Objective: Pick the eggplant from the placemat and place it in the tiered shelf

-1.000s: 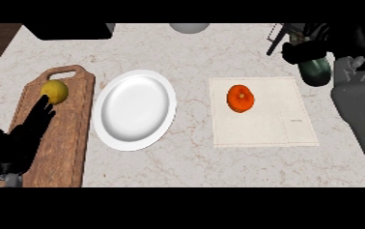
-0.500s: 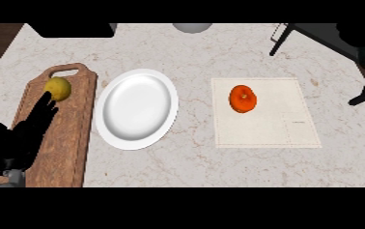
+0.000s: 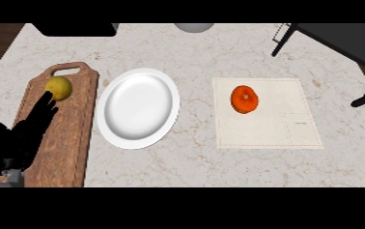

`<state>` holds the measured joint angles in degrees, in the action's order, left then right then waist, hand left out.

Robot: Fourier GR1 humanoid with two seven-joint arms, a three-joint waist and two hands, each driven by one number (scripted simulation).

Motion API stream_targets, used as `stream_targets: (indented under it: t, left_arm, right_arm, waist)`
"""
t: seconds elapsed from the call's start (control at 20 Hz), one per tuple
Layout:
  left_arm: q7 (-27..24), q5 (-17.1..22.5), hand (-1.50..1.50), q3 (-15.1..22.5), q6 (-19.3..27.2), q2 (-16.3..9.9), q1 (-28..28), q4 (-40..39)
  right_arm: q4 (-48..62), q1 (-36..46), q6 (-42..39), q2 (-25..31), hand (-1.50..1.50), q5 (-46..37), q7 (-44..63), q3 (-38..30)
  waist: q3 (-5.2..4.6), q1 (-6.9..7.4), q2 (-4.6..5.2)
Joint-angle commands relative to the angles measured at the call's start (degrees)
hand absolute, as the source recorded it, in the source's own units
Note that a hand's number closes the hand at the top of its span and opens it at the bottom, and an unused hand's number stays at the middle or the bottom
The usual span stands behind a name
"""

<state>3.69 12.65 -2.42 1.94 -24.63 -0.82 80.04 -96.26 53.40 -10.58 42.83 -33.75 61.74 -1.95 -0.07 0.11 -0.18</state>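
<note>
— What sits nearest, and what's cut off?

— The left hand point(image 3: 27, 134), black, at the lower left edge over the wooden cutting board point(image 3: 68, 141); its forearm is mostly out of view. Its fingers point(image 3: 46, 106) are straight and slightly apart, holding nothing, tips just short of a yellow round fruit point(image 3: 58, 87) near the board's handle slot. The right hand doesn't show.

— And farther in?

— A glossy white plate point(image 3: 138, 108) lies on the pale marbled counter point(image 3: 192, 54), beside the board. To its right, a flat cream placemat point(image 3: 267, 114) carries a round orange-red object point(image 3: 245, 99); it hardly looks like an eggplant.

— At the back?

— A grey rounded thing point(image 3: 193, 27) and a black block point(image 3: 75, 28), both cropped, and dark thin legs point(image 3: 281, 39) at the right.
</note>
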Motion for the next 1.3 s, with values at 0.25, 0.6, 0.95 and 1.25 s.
stream_targets:
  t: [0.25, 0.6, 0.95, 1.25]
  left_arm:
    - [-0.96, -2.90, 0.00, 1.21, 1.23, 2.78, 0.89, -1.30]
    - [3.39, -1.13, 0.00, -0.45, 0.14, 1.87, -0.67, 4.37]
    - [-0.23, -0.95, 0.00, -2.90, -3.13, 1.05, -1.38, 0.33]
    - [1.92, -2.99, 0.00, -1.25, -1.88, 2.82, 1.68, 0.76]
  right_arm:
    - [12.73, 7.23, -6.72, 2.52, 1.50, -2.25, 0.62, -0.29]
    - [24.81, 9.43, -2.70, 3.42, 1.50, -9.17, -6.68, 0.34]
    - [37.64, 10.55, 2.58, 4.96, 1.50, -12.92, -16.21, -2.27]
    - [49.28, 12.06, 10.05, 3.54, 1.50, -12.88, -22.66, -6.38]
  waist:
    - [0.00, 0.24, 0.20]
    - [0.06, 0.93, 0.24]
    - [0.05, 1.02, 0.42]
    - [0.07, 1.23, 0.64]
